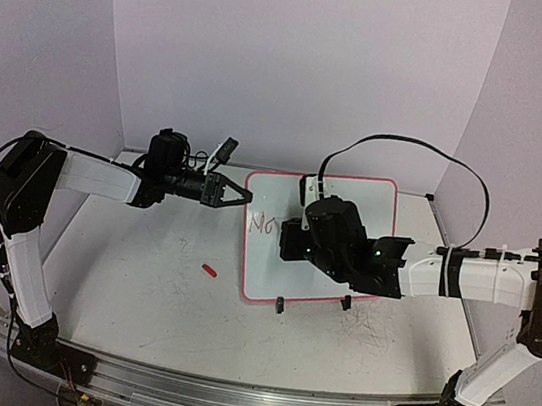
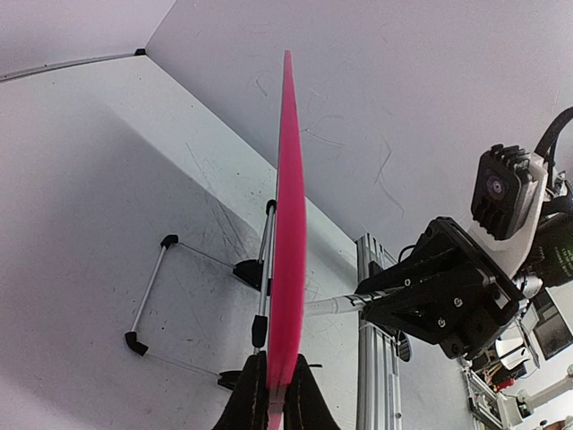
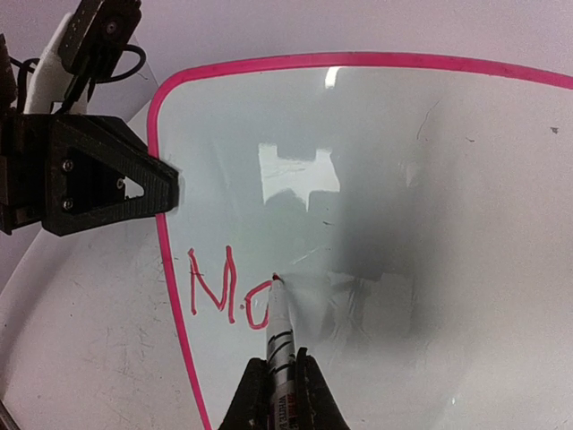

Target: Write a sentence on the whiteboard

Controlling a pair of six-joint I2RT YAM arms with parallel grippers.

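Note:
The whiteboard (image 1: 367, 201) stands tilted at the table's middle, with a red-pink rim. Red lettering "Mo" (image 1: 264, 224) is near its left edge; in the right wrist view the lettering (image 3: 215, 291) is an "M" and a part-drawn "o". My left gripper (image 1: 237, 195) is shut on the board's left rim, seen edge-on in the left wrist view (image 2: 288, 224). My right gripper (image 3: 282, 385) is shut on a white marker (image 3: 280, 331), whose red tip touches the board at the "o". In the top view the right gripper (image 1: 288, 238) hovers over the board's face.
A small red marker cap (image 1: 209, 270) lies on the table left of the board. Two black clip feet (image 1: 280, 305) hold the board's lower edge, and a wire stand (image 2: 148, 300) props it from behind. A metal rail (image 1: 223, 398) runs along the near edge.

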